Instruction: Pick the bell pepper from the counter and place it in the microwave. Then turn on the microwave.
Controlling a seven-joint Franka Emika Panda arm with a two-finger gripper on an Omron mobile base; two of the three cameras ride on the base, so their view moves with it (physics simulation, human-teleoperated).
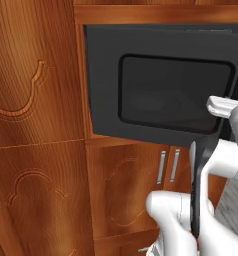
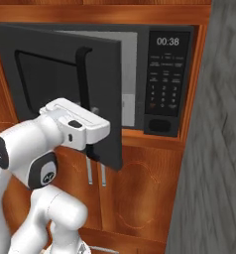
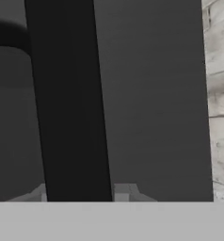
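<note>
The black microwave (image 2: 164,74) is built into wooden cabinetry, and its clock reads 00:38 above the keypad (image 2: 164,92). Its dark window door (image 1: 161,90) stands partly open, with a strip of pale interior (image 2: 130,69) showing past the door's edge. My gripper (image 2: 92,149) is at the door's vertical black bar handle (image 2: 83,69). In the hand view the handle (image 3: 69,103) runs up between my two fingertips (image 3: 125,193), and the gripper (image 3: 81,194) is shut on it. The bell pepper and the counter are out of view.
Wooden cabinet doors (image 1: 36,150) with metal pull bars (image 2: 96,173) lie left of and below the microwave. A grey wall (image 2: 214,149) stands close on the right. The swung-out door takes up the room in front of the microwave's opening.
</note>
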